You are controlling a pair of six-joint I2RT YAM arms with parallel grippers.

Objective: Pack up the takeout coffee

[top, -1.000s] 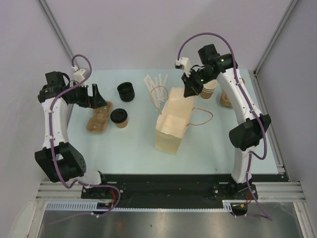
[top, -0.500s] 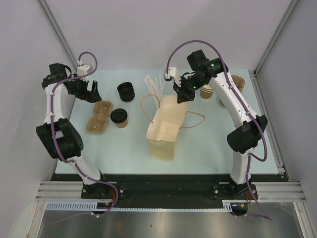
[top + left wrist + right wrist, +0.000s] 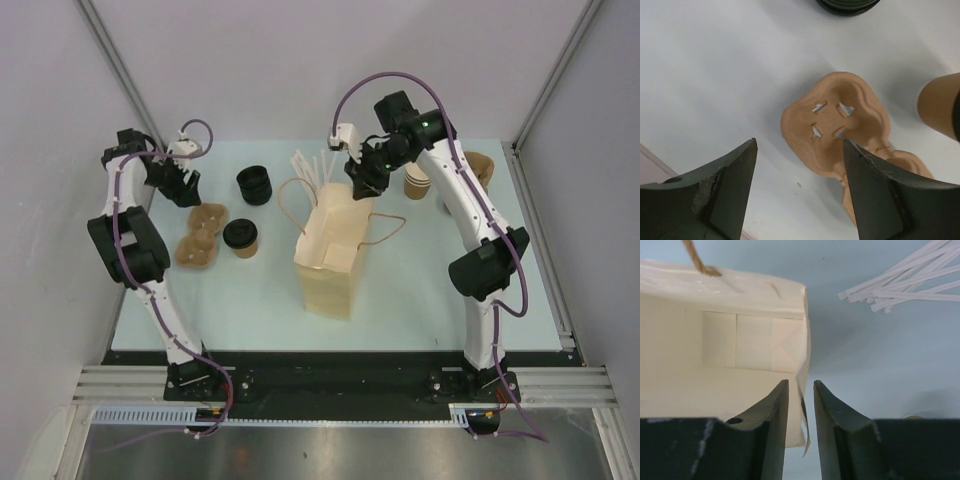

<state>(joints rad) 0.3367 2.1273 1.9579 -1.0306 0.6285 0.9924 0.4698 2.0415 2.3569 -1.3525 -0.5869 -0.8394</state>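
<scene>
"At the paper bag's (image 3: 325, 255) far rim, the right gripper's (image 3: 801, 385) jaws sit slightly apart, the paper edge loose between them. What could fail?"

"With nothing holding it, the bag may tip or sag shut. The takeout coffee (image 3: 241, 236) stands on the worktop (image 3: 420, 290) beside the pulp carrier (image 3: 835, 125); the left gripper (image 3: 800, 145), jaws wide and empty, hovers over that carrier and could seize it instead."

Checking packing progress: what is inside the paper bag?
Inside the paper bag only its bare folded bottom shows; the right gripper is at the far rim. The takeout coffee stands outside.
</scene>
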